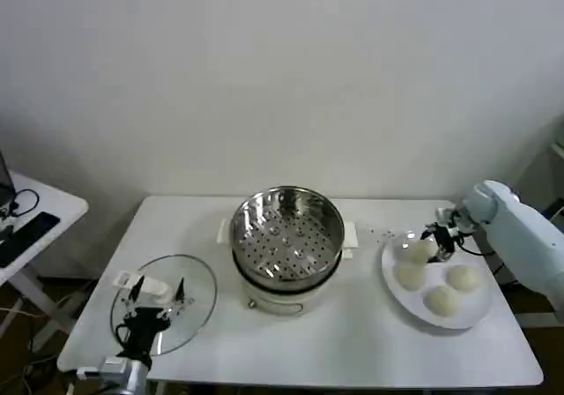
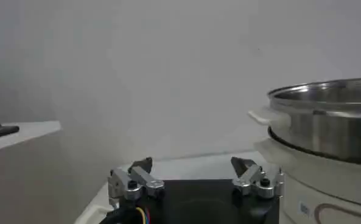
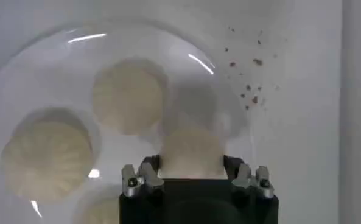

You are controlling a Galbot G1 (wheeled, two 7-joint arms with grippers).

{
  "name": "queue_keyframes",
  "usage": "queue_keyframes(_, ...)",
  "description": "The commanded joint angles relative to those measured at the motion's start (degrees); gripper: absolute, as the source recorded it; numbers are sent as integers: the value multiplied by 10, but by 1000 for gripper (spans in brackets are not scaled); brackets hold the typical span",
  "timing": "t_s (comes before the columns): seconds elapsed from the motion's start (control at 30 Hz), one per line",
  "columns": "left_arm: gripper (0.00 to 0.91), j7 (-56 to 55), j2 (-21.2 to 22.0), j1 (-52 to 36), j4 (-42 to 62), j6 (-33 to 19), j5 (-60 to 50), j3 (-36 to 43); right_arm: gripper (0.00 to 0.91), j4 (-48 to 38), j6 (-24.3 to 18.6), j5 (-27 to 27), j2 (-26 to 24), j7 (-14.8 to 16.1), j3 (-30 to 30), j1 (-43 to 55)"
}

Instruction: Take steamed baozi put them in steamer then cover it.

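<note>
R gripper (image 3: 192, 171) jaws spread round pale, pleated baozi (image 3: 191, 152); L gripper (image 2: 194, 175) agape, empty.

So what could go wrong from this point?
The right gripper straddles one baozi on the plate with neighbours close by, so closing could nudge one or dent the soft dough. The carry to the steamer must clear its raised rim. The left gripper hovers open over the glass lid, which could slide when grasped.
</note>
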State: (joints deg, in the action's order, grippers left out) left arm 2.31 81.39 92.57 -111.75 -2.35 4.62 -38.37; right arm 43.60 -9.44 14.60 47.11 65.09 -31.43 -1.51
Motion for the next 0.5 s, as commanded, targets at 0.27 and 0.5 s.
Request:
queue_keyframes(0.27,907,5,2,5,-14,-2,-1,3,746,160,-4,-123,-26,12,-217,250)
queue_keyframes(0.5,907,20,3,9,-20,-10,-4,2,746,208,-33,-127,30,17,-263,320)
